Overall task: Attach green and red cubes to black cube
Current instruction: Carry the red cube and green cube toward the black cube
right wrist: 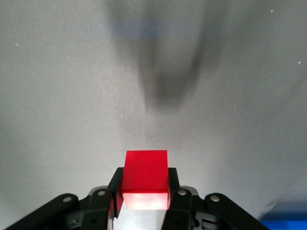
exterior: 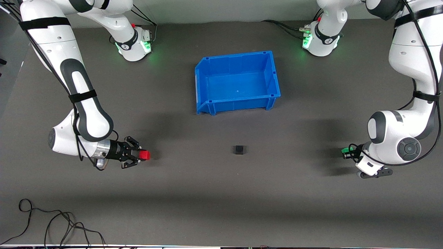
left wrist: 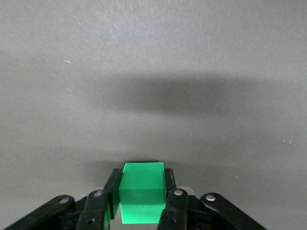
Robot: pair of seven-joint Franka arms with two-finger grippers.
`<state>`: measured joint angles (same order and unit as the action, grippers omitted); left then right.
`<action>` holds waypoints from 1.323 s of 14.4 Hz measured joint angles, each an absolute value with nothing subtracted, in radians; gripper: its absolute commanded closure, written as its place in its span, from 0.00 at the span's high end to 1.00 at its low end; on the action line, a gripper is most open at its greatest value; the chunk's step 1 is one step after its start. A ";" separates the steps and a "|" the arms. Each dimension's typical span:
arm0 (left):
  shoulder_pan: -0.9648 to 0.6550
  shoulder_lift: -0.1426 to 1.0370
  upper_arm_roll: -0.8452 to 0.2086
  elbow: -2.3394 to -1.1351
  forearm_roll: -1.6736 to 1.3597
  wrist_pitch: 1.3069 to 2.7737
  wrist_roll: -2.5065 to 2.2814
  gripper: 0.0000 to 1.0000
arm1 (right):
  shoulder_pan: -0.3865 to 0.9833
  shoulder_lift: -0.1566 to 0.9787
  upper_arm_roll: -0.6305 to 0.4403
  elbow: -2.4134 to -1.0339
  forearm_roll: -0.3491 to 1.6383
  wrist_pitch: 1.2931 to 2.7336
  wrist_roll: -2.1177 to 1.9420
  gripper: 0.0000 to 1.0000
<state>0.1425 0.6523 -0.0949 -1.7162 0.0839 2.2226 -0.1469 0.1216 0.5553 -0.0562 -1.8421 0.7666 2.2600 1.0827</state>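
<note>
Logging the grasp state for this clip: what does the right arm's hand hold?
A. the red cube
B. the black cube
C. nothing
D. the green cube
A: the right hand is shut on the red cube, seen clamped between its fingers in the right wrist view, while the black cube sits alone on the table.

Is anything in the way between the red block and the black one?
Nothing visible is. The right gripper holds the red cube, and only bare table lies between it and the black cube. The blue bin sits farther from the front camera, off that line.
</note>
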 measured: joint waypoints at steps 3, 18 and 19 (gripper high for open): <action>0.140 0.640 -0.104 -1.645 0.084 2.100 -0.230 0.00 | 0.133 0.555 -0.056 -1.840 0.767 2.260 1.093 0.31; -0.152 0.663 -0.124 -1.504 -0.121 2.106 -1.533 0.00 | 0.563 0.626 -0.051 -1.741 0.776 2.551 1.589 0.31; -0.181 0.683 -0.124 -1.505 -0.121 2.138 -1.616 0.00 | 0.580 0.640 -0.051 -1.723 0.776 2.552 1.589 0.31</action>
<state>-0.1808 0.6826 -0.1241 -1.5049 -0.1210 2.1382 -1.6164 0.5804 0.6398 -0.0507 -1.7231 0.7757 2.5517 1.5887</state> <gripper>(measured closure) 0.604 0.608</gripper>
